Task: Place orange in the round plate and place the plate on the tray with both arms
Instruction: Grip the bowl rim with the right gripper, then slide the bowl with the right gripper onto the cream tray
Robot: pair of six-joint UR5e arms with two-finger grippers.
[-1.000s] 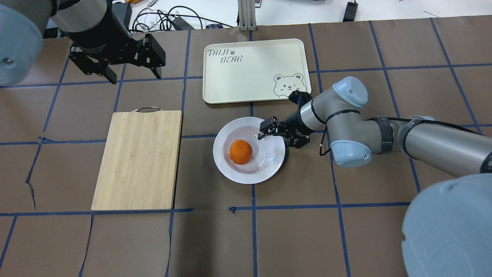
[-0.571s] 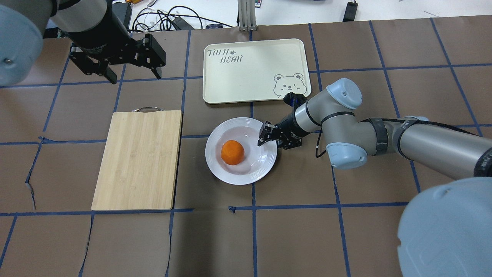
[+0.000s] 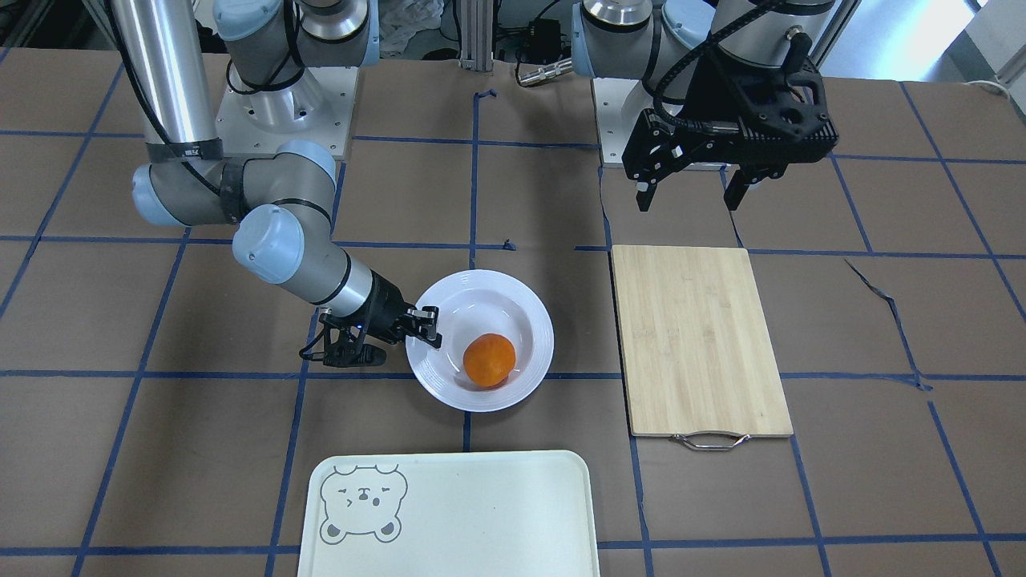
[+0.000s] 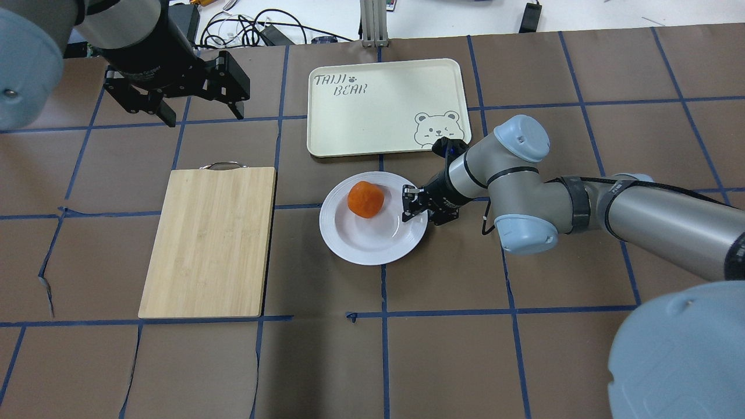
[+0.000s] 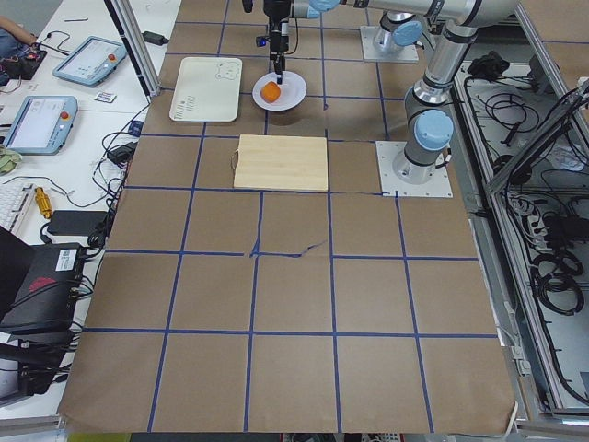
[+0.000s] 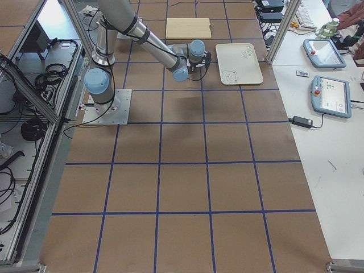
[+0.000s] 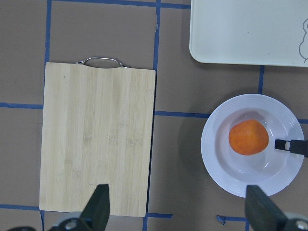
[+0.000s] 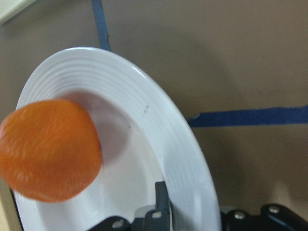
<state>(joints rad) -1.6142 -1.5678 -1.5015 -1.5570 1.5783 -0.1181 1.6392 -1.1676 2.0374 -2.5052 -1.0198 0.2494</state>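
Note:
The orange (image 4: pixel 365 199) lies in the white round plate (image 4: pixel 372 254), off-centre toward the plate's far rim. My right gripper (image 4: pixel 414 206) is shut on the plate's right rim, one finger above it and one below, as the right wrist view shows (image 8: pixel 166 216). The cream tray (image 4: pixel 384 107) with its bear face lies just beyond the plate. My left gripper (image 4: pixel 204 116) hangs open and holds nothing, high over the table's far left. From the front, the orange (image 3: pixel 489 361) sits on the tray-side half of the plate (image 3: pixel 481 279).
A bamboo cutting board (image 4: pixel 209 241) with a metal handle lies left of the plate, with a strip of brown table between them. Cables and a metal post sit beyond the tray at the table's far edge.
The right gripper slid the plate left, then back right and a little toward the tray. The orange rolled from the plate's middle to its far side. The left arm stayed still.

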